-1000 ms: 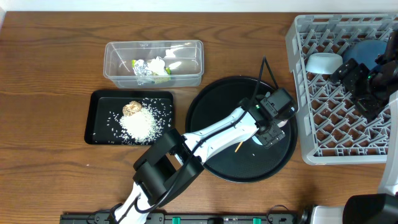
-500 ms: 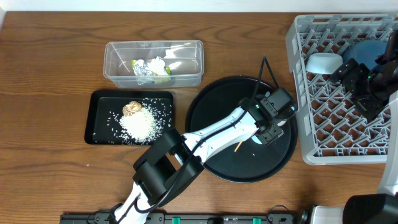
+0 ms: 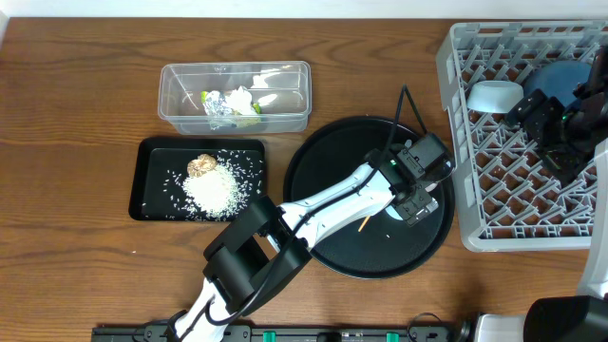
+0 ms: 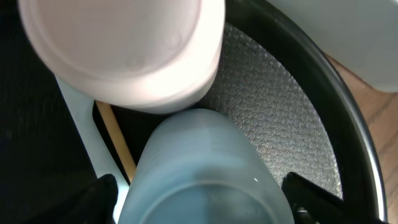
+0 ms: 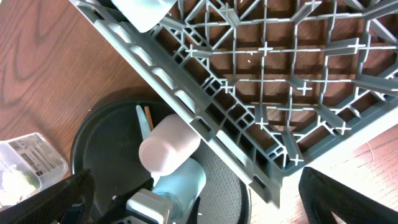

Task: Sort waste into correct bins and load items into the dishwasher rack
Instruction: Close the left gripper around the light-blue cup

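My left gripper [image 3: 418, 198] lies low over the right side of the large round black tray [image 3: 323, 180] and is shut on a pale blue cup [image 4: 199, 168] lying on its side. A second pale pinkish cup [image 4: 124, 50] lies just beyond it. The light blue spoon [image 4: 78, 124] and thin wooden stick [image 4: 115, 134] lie beside them. My right gripper [image 3: 556, 133] is open and empty above the grey dishwasher rack [image 3: 513, 190]. The rack holds the white-lined bowl [image 3: 494, 95] and blue plate [image 3: 559, 76].
The clear tub [image 3: 285, 81] at the back holds the foil wad [image 3: 217, 103] and yellow-green wrapper [image 3: 253, 109]. The shallow black tray [image 3: 152, 190] holds rice [image 3: 214, 190] and the brown lump [image 3: 200, 165]. The rack's near wall [image 5: 205, 106] stands right beside the round tray.
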You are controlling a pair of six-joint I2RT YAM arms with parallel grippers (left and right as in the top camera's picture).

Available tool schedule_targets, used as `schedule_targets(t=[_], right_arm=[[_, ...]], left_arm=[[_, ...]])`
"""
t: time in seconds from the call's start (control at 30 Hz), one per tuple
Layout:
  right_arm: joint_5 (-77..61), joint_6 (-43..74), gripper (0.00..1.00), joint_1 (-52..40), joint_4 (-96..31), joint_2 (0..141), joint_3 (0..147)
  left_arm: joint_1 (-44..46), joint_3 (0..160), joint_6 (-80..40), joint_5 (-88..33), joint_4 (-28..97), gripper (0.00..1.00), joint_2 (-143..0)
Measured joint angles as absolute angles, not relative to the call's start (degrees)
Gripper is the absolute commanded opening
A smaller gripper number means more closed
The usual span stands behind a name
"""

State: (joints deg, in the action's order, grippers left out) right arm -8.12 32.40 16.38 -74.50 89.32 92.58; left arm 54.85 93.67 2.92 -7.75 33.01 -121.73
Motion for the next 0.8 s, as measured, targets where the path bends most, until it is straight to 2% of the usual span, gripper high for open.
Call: schedule_targets(t=[0.37, 0.57, 0.8], right_arm=[[-8.1, 32.4, 0.99, 16.4, -74.5, 89.3, 92.6], [-8.1, 32.4, 0.99, 16.4, -74.5, 89.3, 92.6], [-8.1, 32.4, 0.99, 16.4, -74.5, 89.3, 92.6]], left_arm=[[54.8, 93.7, 2.8, -7.7, 31.4, 0.86, -121.7], [54.8, 93.7, 2.6, -8.1, 31.4, 0.72, -121.7], [54.8, 93.7, 2.6, -8.2, 31.8, 0.64, -121.7]])
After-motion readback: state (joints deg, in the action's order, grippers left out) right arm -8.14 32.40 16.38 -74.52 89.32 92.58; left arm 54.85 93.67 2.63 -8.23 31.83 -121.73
